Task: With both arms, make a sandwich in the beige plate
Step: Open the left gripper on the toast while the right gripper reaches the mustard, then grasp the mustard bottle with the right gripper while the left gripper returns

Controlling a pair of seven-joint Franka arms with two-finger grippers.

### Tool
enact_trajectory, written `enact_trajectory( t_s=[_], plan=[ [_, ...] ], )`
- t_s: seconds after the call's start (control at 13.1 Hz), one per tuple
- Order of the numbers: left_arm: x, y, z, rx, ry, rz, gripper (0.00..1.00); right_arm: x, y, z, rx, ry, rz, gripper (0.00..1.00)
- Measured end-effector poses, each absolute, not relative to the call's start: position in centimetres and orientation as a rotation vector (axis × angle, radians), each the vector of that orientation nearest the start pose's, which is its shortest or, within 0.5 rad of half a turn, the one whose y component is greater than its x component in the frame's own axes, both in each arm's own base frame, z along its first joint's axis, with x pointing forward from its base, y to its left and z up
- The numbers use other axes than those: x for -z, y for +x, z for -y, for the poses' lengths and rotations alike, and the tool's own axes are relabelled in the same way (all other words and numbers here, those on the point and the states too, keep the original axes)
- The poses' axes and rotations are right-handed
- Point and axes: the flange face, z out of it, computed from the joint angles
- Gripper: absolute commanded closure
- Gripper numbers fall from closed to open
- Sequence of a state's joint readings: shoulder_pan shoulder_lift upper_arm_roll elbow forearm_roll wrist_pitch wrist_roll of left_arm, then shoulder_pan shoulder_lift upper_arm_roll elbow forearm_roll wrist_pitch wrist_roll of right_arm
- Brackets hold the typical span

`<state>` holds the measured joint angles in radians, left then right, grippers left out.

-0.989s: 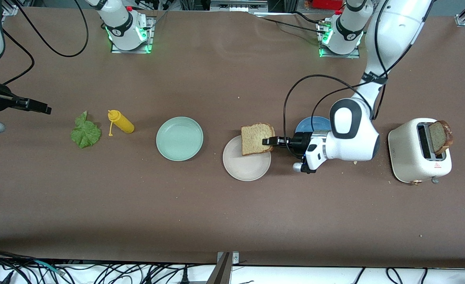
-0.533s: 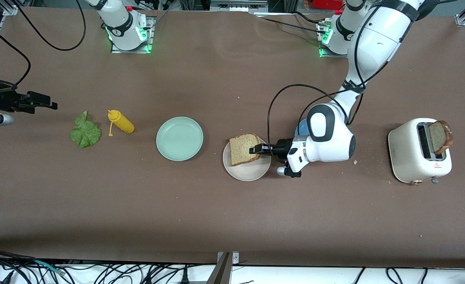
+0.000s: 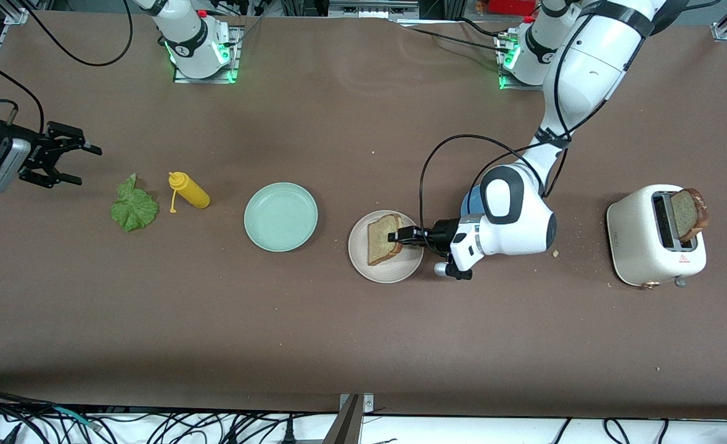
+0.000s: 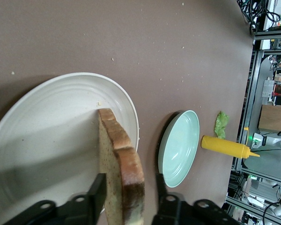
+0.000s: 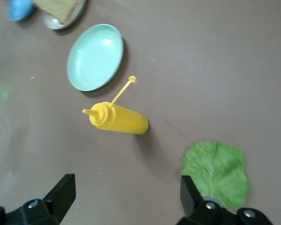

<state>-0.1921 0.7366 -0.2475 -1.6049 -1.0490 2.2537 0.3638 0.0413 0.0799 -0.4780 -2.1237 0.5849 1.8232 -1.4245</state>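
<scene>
Left gripper [image 3: 398,237], fingers loosening around the brown wholegrain bread slice [image 3: 382,238] on the round beige plate [image 3: 385,269], should back out level; the open right gripper [image 3: 70,164] moves down toward the lettuce.

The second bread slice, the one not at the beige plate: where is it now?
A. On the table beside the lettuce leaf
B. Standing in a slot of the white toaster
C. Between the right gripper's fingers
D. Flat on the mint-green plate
B. The second bread slice stands up out of a slot of the white toaster at the left arm's end of the table; the mint-green plate holds nothing.
</scene>
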Motion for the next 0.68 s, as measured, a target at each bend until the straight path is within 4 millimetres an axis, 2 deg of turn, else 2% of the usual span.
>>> enact_trajectory(
  t_s=[0.15,0.3,0.46,0.68],
  plan=[
    [-21.5,63.5,29.0,0.143,2.214,-0.019,0.00,-34.0,48.2,17.5,0.367,-2.272,1.073,0.01],
    [-21.4,64.2,27.2,0.122,2.224,-0.038,0.00,-31.6,48.3,16.9,0.491,-2.141,1.245,0.01],
    [-22.2,65.4,24.6,0.073,2.272,-0.024,0.00,-28.8,48.5,16.7,0.571,-2.045,1.354,0.01],
    [-24.8,66.9,19.8,-0.011,2.351,-0.020,0.00,-24.7,48.4,16.6,0.644,-1.979,1.386,0.01]
  ],
)
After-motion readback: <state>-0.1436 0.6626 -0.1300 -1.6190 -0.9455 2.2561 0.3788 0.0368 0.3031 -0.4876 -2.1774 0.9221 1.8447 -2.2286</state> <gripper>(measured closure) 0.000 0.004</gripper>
